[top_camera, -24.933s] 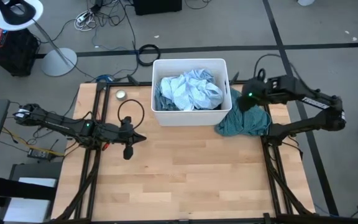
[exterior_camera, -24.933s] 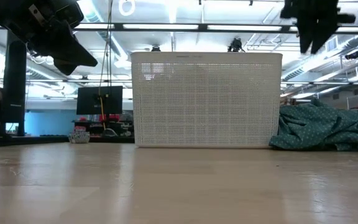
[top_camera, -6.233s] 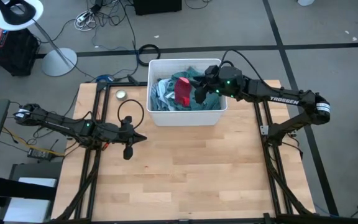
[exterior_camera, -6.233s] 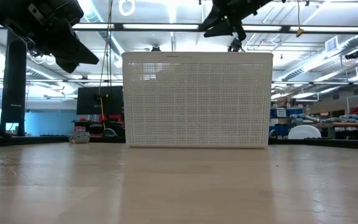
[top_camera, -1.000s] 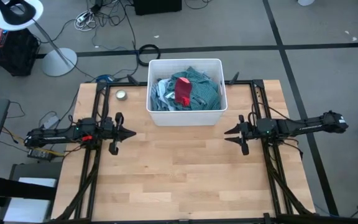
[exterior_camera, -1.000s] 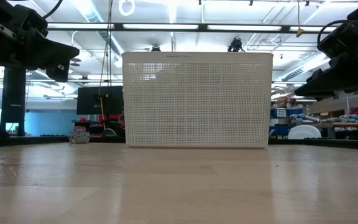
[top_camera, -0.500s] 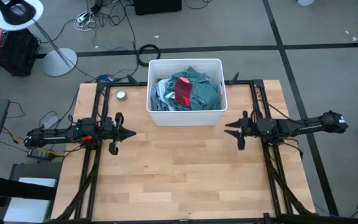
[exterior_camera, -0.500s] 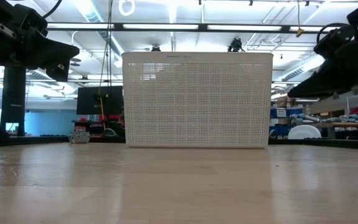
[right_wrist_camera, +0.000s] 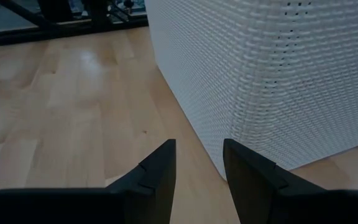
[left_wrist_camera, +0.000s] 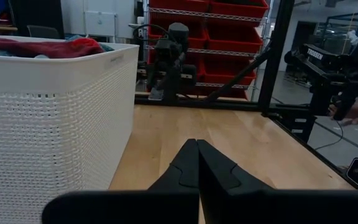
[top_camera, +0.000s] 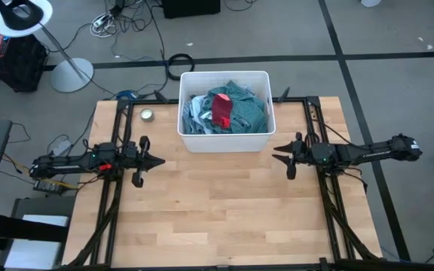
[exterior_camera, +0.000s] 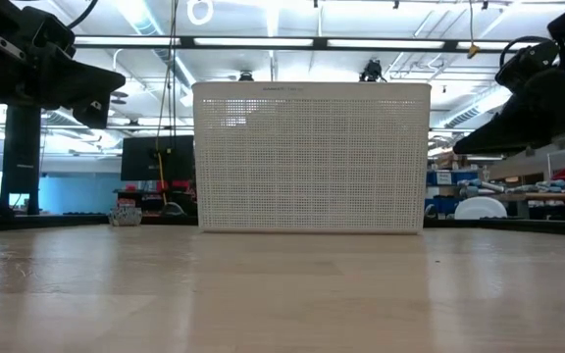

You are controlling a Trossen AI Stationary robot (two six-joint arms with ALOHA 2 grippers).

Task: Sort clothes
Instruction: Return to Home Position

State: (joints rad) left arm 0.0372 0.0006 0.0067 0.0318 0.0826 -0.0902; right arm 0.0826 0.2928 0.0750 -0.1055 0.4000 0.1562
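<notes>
you've got the clothes [top_camera: 230, 113] piled in the bin [top_camera: 224, 74]; left gripper [top_camera: 157, 161] fingers together, right gripper [top_camera: 281, 156] fingers apart, both near it.

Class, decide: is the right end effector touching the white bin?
Apart. The high view shows bare wooden tabletop between the right end effector and the bin.

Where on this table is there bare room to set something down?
The whole front half of the table is bare wood, from the left tool and right tool to the near edge. The strip between the two tools, before the bin, is free too. The bin is heaped with clothes.
</notes>
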